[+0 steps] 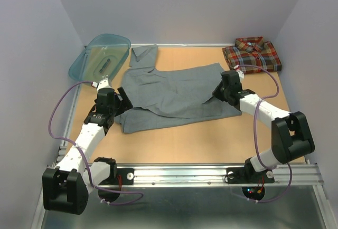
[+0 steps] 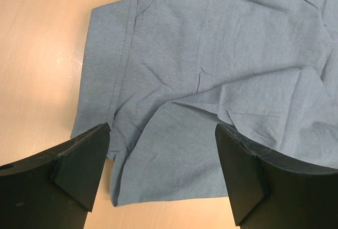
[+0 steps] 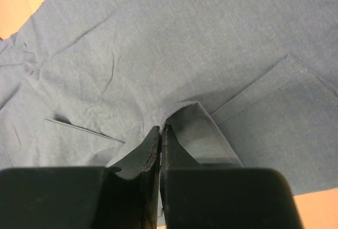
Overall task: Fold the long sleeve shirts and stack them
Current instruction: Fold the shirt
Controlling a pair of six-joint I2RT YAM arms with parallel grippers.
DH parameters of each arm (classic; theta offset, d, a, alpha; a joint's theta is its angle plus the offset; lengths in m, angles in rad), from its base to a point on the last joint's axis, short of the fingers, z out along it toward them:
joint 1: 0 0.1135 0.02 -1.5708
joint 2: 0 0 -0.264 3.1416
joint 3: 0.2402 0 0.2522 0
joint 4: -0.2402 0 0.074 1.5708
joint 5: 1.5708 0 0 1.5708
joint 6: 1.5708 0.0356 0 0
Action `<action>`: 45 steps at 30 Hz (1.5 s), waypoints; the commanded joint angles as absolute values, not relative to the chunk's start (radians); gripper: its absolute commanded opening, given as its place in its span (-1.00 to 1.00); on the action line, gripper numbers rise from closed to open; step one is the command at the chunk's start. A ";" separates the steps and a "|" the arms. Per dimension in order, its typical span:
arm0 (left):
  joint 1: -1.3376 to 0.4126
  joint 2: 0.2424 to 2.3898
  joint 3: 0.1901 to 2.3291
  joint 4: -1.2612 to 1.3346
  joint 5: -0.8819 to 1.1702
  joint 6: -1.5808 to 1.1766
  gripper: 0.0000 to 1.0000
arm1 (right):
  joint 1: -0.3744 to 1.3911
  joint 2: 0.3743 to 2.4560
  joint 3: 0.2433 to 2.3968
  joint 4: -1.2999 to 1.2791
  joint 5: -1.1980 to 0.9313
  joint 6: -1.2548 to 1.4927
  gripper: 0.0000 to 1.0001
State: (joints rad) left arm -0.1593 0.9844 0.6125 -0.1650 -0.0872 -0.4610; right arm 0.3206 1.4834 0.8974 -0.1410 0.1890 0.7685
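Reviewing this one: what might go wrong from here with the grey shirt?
1. The right hand is shut on only a small pinch of the grey shirt, so the cloth may slip out when lifted.
2. The left hand hangs open over the shirt's near corner and holds nothing. A pull from one side alone could drag the shirt instead of folding it.
3. The shirt's far end lies beside the teal basin and might snag there.

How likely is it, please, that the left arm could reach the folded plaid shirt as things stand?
Probably not. The plaid shirt lies in the far right corner, across from the left gripper, which hovers open over the grey shirt; the right arm sits between.
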 commanded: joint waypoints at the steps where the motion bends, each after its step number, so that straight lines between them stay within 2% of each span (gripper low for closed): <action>1: -0.153 0.954 0.606 -0.150 -0.112 -0.456 0.85 | 0.316 1.488 0.985 -0.074 0.229 0.693 -0.99; 11: -0.153 0.953 0.609 -0.163 -0.133 -0.462 0.85 | 0.314 1.424 0.963 -0.075 0.229 0.678 -0.92; 16: -0.155 0.954 0.611 -0.161 -0.126 -0.462 0.85 | 0.314 1.454 0.928 -0.075 0.281 0.689 -0.73; 21: -0.153 0.948 0.615 -0.163 -0.104 -0.480 0.83 | 0.314 1.476 0.934 -0.077 0.356 0.667 -0.43; 26: -0.156 0.946 0.640 -0.161 -0.039 -0.526 0.80 | 0.296 1.436 0.956 -0.101 0.379 0.599 0.16; 27: -0.163 0.950 0.652 -0.160 -0.031 -0.532 0.80 | 0.282 1.433 0.960 -0.107 0.368 0.583 0.21; 29: -0.173 0.962 0.666 -0.153 -0.025 -0.541 0.79 | 0.255 1.436 0.962 -0.115 0.315 0.548 0.22; 36: -0.285 1.129 0.776 -0.095 -0.032 -0.563 0.75 | 0.106 1.520 0.930 -0.123 -0.094 0.546 0.21; 39: -0.345 1.236 0.828 -0.074 -0.049 -0.545 0.74 | 0.098 1.575 0.930 -0.121 -0.187 0.529 0.19; 45: -0.425 1.448 0.966 -0.051 -0.055 -0.517 0.68 | 0.095 1.624 0.920 -0.112 -0.198 0.494 0.18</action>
